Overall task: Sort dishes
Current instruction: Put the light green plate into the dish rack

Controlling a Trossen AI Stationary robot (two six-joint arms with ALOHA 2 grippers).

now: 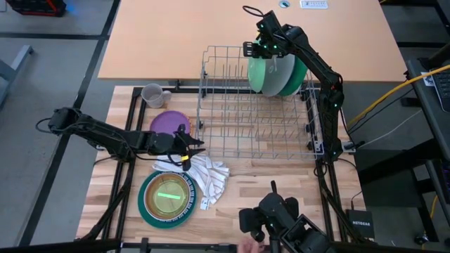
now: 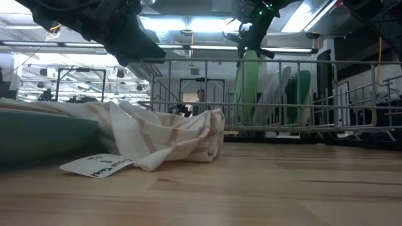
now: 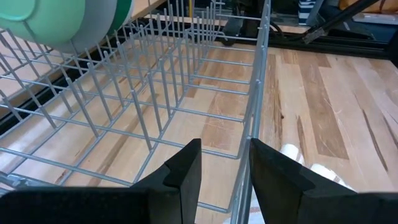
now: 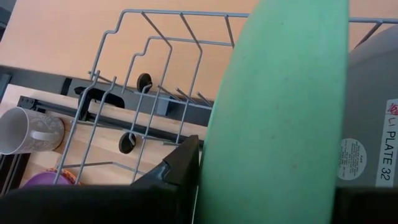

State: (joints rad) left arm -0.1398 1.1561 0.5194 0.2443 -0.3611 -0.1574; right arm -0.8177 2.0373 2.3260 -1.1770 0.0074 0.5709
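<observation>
A grey wire rack (image 1: 232, 119) stands mid-table. My right gripper (image 1: 264, 48) is shut on a light green plate (image 1: 261, 76) that stands on edge at the rack's far side. Grey (image 4: 373, 93) and teal (image 1: 299, 74) plates stand to the right of it. My left gripper (image 1: 188, 147) is open and empty, level, by the rack's near left corner (image 3: 249, 134), above a white striped cloth (image 1: 205, 176). A purple plate (image 1: 167, 123), a grey mug (image 1: 151, 93) and a teal plate holding an olive-brown bowl (image 1: 167, 197) lie on the table to the left. My right gripper pinches the light green plate's upper rim (image 4: 217, 143) between its two fingers, one finger (image 4: 180, 168) on each face. The fingers come from above, slanting down, and straddle the rim. The plate stands upright on edge, its lower part in the rack.
The rack's upright tines (image 3: 155, 81) fill its near half. The cloth and its paper tag (image 2: 97, 165) lie between the rack and the teal plate. Bare wood (image 1: 281, 183) shows at the table's near right. A dark device (image 1: 278, 218) sits at the near edge.
</observation>
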